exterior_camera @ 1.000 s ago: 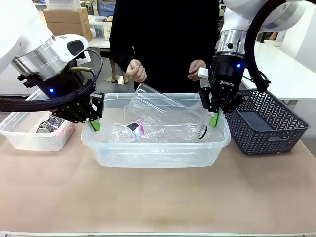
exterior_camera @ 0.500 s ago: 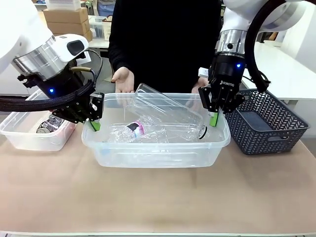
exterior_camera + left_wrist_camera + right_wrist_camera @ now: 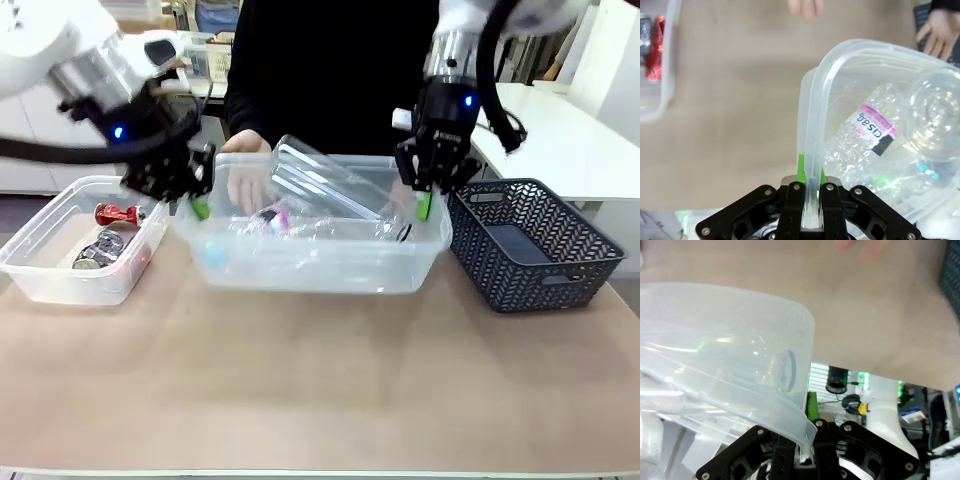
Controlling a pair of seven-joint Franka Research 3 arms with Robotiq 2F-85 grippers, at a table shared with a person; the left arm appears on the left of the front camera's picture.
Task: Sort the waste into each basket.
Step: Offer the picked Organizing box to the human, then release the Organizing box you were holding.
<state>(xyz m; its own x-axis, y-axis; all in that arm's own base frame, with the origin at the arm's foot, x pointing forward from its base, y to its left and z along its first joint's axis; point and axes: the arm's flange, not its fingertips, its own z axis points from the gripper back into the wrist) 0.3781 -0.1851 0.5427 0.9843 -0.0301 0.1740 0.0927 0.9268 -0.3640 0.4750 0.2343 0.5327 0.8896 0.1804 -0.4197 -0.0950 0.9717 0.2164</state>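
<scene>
At the left of the table stands a clear rectangular plastic tub (image 3: pixel 75 262) holding small red and silver metal cans (image 3: pixel 110 232), so that sorting looks done. Just beside it, the left gripper (image 3: pixel 198 196) pinches the rolled rim of a larger clear plastic tub (image 3: pixel 315 270), which holds crumpled clear plastic bottles (image 3: pixel 330 200). A person's hand (image 3: pixel 245 180) rests at its far wall. The right gripper (image 3: pixel 425 195) clamps the opposite rim. Furthest right sits a dark grey lattice-sided plastic basket (image 3: pixel 535 240). No loose waste lies on the table, so the task seems nearly finished.
</scene>
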